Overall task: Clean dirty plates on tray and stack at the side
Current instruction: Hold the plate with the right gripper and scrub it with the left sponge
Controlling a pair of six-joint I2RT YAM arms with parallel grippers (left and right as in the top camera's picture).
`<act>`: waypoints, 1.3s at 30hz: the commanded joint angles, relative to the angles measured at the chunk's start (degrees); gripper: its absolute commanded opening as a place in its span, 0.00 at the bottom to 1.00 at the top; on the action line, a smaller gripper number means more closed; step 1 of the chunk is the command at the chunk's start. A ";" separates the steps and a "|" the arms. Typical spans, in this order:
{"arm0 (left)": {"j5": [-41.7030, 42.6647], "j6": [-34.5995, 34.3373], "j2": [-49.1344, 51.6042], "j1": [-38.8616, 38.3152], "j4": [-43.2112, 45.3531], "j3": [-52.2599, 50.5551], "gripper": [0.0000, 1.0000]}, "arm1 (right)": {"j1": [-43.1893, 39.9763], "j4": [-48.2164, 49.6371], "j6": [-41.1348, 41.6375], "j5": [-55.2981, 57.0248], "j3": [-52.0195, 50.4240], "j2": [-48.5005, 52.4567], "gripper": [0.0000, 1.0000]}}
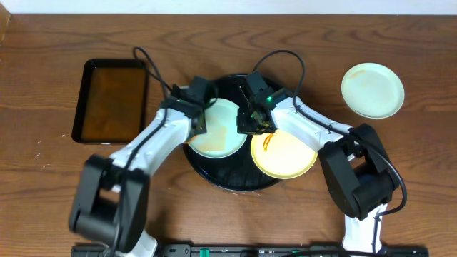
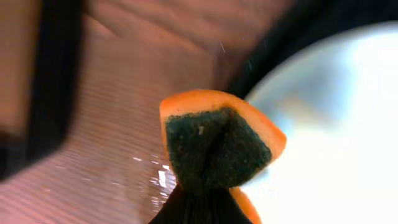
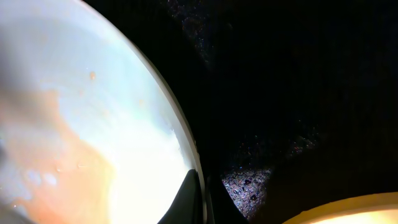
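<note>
A pale mint-green plate with an orange-brown smear lies on the round black tray. A pale yellow plate with an orange smear lies beside it on the tray's right. A second mint plate sits on the table at the far right. My left gripper is shut on an orange sponge with a dark green pad, at the mint plate's left edge. My right gripper is shut on that plate's right rim, one finger on each side. The smeared plate face fills the left part of the right wrist view.
A rectangular black tray with brownish liquid stands on the table at the left; its edge shows in the left wrist view. Black cables loop over the arms above the round tray. The yellow plate's rim lies close to my right gripper.
</note>
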 commanded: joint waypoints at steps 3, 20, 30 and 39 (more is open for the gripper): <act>6.78 1.16 -6.82 0.79 3.69 1.16 0.07 | -0.31 -0.46 0.61 4.44 -0.04 0.28 0.01; 23.98 -1.70 10.58 -1.25 17.92 -0.33 0.08 | -0.31 -0.83 0.61 5.29 -0.04 0.28 0.01; 3.06 6.38 9.09 2.29 7.80 -0.24 0.08 | -0.31 -0.96 0.61 5.46 -0.04 0.28 0.01; 0.52 6.64 0.57 3.72 6.23 -0.11 0.07 | -0.31 -0.94 0.63 5.46 -0.04 0.28 0.01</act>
